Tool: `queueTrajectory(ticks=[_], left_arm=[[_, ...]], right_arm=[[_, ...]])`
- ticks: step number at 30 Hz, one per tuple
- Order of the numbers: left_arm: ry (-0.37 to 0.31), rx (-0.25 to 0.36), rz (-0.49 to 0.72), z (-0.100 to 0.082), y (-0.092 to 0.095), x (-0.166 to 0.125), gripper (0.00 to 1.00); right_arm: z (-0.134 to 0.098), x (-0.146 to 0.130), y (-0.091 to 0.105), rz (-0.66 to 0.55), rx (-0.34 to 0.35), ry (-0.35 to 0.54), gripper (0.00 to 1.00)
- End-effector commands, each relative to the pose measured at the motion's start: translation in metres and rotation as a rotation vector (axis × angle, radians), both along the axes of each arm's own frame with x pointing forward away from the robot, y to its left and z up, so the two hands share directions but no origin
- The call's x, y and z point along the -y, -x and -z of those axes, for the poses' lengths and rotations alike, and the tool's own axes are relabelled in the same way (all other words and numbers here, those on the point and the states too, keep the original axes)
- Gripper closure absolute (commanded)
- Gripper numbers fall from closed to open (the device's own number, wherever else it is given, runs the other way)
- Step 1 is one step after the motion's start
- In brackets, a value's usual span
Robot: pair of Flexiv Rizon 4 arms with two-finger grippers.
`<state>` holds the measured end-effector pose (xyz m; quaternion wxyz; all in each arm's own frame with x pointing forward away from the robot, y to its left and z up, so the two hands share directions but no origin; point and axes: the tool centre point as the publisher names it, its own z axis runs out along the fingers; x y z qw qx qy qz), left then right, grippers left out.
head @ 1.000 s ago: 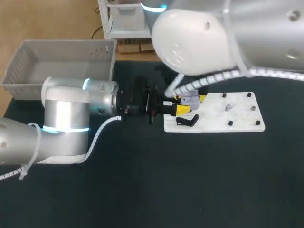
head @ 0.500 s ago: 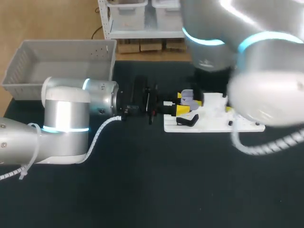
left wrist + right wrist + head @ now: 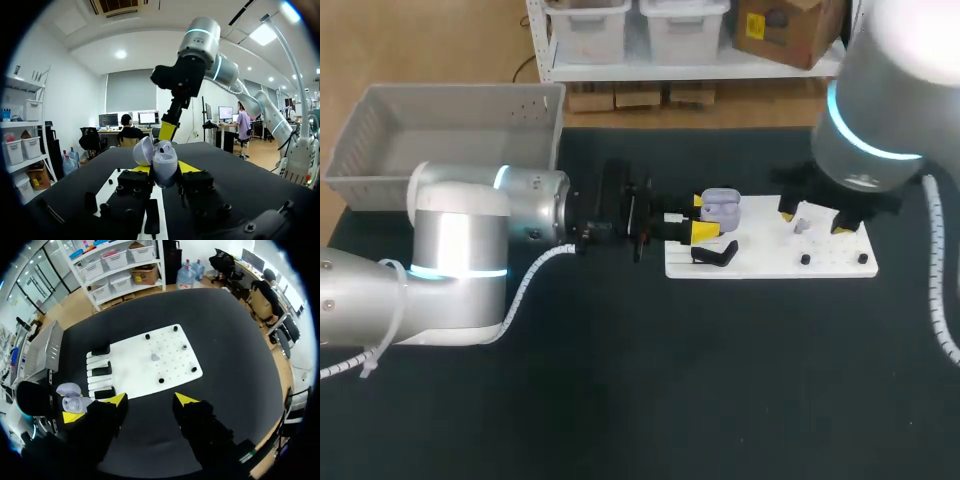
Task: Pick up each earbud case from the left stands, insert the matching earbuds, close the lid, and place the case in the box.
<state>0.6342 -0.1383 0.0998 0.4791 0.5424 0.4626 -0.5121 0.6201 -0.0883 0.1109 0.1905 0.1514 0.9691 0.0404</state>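
Earbud case (image 3: 162, 162) clamped in left gripper (image 3: 164, 168), earbud (image 3: 155, 357) barely discernible

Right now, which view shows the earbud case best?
Left wrist view: earbud case close up, lid open, held in the left gripper. Head view shows it small at the board's end; right wrist view, small too.

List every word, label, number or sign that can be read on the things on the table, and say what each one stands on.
None can be read on the table's things.
The earbud case, open in the left gripper: plain lilac, no print visible.
The white board: bare, no markings to read.
The grey box: no label visible.
The right gripper: yellow tips only, no text.
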Motion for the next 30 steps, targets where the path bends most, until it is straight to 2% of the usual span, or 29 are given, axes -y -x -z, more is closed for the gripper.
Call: queueTrajectory(ticks=[1, 5, 10, 13, 21, 30], left_arm=[[0.002, 0.002, -0.005, 0.000, 0.001, 0.000, 1.00], [0.002, 0.002, -0.005, 0.000, 0.001, 0.000, 1.00], [0.002, 0.002, -0.005, 0.000, 0.001, 0.000, 1.00], [0.002, 0.002, -0.005, 0.000, 0.001, 0.000, 1.00], [0.002, 0.002, -0.005, 0.000, 0.001, 0.000, 1.00], [0.002, 0.002, -0.005, 0.000, 0.001, 0.000, 1.00]], right_arm=[[0.021, 0.002, -0.028, -0.061, -0.008, -0.110, 0.47], [0.036, 0.005, -0.043, -0.061, -0.042, -0.076, 0.47], [0.053, 0.011, -0.056, -0.060, -0.077, -0.053, 0.42], [0.062, 0.014, -0.061, -0.058, -0.095, -0.056, 0.50], [0.083, 0.022, -0.067, -0.044, -0.140, -0.074, 0.53], [0.092, 0.023, -0.071, -0.036, -0.153, -0.092, 0.55]])
